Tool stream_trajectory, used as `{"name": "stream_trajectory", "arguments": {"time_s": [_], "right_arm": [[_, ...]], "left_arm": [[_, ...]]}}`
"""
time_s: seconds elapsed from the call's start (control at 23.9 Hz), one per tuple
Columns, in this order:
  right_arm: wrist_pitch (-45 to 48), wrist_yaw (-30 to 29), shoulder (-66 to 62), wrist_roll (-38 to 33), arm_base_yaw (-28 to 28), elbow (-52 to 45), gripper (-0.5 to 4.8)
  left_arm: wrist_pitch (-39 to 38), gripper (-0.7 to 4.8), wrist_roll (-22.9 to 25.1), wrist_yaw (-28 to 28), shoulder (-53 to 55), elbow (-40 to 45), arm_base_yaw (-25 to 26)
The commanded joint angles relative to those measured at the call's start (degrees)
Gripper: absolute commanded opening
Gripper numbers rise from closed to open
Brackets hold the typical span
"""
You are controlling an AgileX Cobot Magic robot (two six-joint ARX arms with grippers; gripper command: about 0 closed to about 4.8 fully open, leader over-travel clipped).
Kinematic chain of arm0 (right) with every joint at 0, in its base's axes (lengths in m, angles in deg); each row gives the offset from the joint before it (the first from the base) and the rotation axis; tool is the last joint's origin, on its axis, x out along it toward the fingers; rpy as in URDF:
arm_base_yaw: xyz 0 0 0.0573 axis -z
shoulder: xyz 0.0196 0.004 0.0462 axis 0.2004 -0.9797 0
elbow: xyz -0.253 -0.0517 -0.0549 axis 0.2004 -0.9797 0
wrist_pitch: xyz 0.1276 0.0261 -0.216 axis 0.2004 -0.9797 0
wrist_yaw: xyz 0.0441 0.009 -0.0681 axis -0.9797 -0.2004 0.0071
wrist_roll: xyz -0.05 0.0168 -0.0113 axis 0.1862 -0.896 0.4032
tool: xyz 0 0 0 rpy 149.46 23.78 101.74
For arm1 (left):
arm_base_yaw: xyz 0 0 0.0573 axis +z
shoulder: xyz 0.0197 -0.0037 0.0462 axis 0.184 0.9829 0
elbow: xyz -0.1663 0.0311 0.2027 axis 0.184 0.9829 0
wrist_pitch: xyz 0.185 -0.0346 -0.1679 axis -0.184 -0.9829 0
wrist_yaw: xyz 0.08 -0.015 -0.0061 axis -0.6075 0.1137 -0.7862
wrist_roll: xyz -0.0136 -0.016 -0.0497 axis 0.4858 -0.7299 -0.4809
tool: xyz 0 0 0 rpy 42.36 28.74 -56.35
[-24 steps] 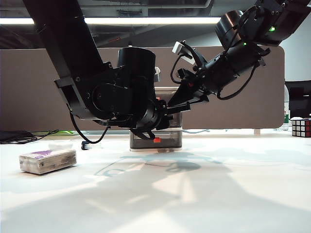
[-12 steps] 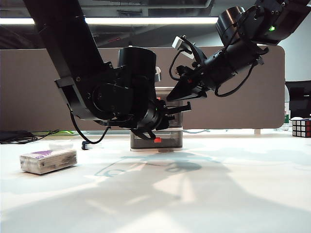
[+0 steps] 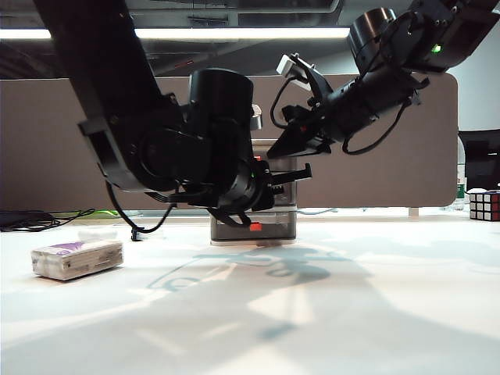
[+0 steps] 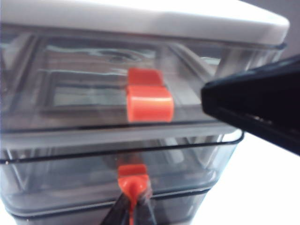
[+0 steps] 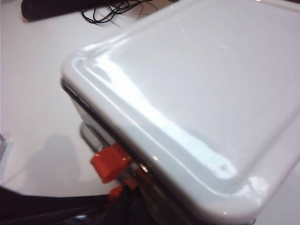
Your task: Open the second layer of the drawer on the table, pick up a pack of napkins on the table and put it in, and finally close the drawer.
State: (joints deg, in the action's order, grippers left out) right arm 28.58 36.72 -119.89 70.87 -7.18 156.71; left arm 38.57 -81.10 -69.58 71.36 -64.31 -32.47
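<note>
The left gripper [image 4: 133, 206], clamped on the second layer [image 4: 117, 176] tab of the drawer [image 3: 254, 225], had drawn it out slightly; the right gripper [image 3: 275, 154], jaws shut and empty, had lifted above.

Counted on and above the table [image 3: 375, 312]

One drawer [image 3: 254, 226] unit stood on the single white tabletop, showing three smoky grey tiers stacked in its white frame; the second layer [image 4: 117, 180] was one of these. Red-orange tabs numbered three across the views: one on the top tier [image 4: 149, 102], one on the middle tier, one on the bottom tier [image 3: 255, 227]. There was one pack of napkins [image 3: 76, 258], and one small white case [image 3: 97, 233] behind it. One puzzle cube [image 3: 484, 205] sat at the far edge. Two arms were present, so two grippers: one left gripper [image 4: 132, 213] and one right gripper [image 3: 283, 148].
</note>
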Motion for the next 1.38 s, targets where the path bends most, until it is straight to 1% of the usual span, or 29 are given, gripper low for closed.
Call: {"name": "stream_trajectory", "arguments": {"time_s": [0.04,0.17,0.21,0.29,0.46,0.54,0.63,0.71,0.84,0.96,1.01,1.09,1.22,1.3,1.34,1.38], "right_arm": [[2.69,0.02,-1.2,-1.99,-0.09,0.31,-0.05],[3.56,0.04,-1.53,-3.52,-0.09,0.28,-0.05],[3.58,0.02,-1.53,-3.54,-0.2,0.28,-0.05],[4.07,0.02,-1.53,-4.37,-0.33,0.28,-0.05],[4.52,0.0,-1.53,-4.79,-0.46,0.28,-0.05],[4.5,-0.04,-1.53,-4.81,-0.46,0.28,-0.05],[4.44,-0.17,-1.53,-5.09,-0.48,0.28,-0.05],[4.44,-0.17,-1.53,-5.57,-0.48,0.28,-0.05],[4.37,-0.22,-1.53,-5.92,-0.48,0.28,-0.05],[4.28,-0.7,-1.51,-5.99,-0.48,0.28,-0.05],[4.2,-0.92,-1.49,-6.12,-0.48,0.28,-0.05],[3.85,-1.38,-1.49,-6.12,-0.48,0.28,-0.05],[3.39,-2.29,-1.46,-6.12,-0.48,0.28,-0.05],[1.97,-2.62,-1.42,-6.1,-0.48,0.28,-0.05],[1.14,-3.28,-1.42,-6.1,-0.48,0.28,-0.05],[0.94,-3.91,-1.42,-6.1,-0.48,0.28,-0.05]], "left_arm": [[0.33,-0.06,-0.02,-0.83,-2.58,2.97,-0.46],[0.33,-0.06,-0.04,-0.85,-4.52,5.42,-1.01],[0.35,-0.06,-0.04,-2.19,-5.62,6.99,-1.46],[0.46,-0.06,-0.68,-2.95,-7.19,9.66,-2.47],[0.39,-0.06,-5.03,-3.43,-9.11,13.73,-4.09],[0.35,-0.06,-6.32,-3.89,-9.7,15.28,-4.94],[0.37,-0.06,-6.73,-4.72,-10.54,17.55,-6.73],[0.26,-0.06,-8.98,-5.16,-11.23,19.23,-8.87],[0.28,-0.06,-9.01,-5.84,-12.09,20.52,-10.93],[0.28,-0.06,-8.94,-8.35,-13.88,22.1,-12.81],[0.28,-0.06,-8.79,-9.35,-15.08,23.04,-13.4],[0.07,-0.06,-5.42,-9.64,-19.78,26.62,-14.43],[-1.38,-0.06,-3.58,-10.91,-26.64,31.3,-14.71],[-4.24,-0.05,-1.22,-11.23,-35.06,36.13,-14.23],[-7.54,-0.01,0.66,-9.94,-40.63,38.58,-13.31],[-10.64,0.0,1.68,-8.87,-44.0,39.58,-12.55]]}}
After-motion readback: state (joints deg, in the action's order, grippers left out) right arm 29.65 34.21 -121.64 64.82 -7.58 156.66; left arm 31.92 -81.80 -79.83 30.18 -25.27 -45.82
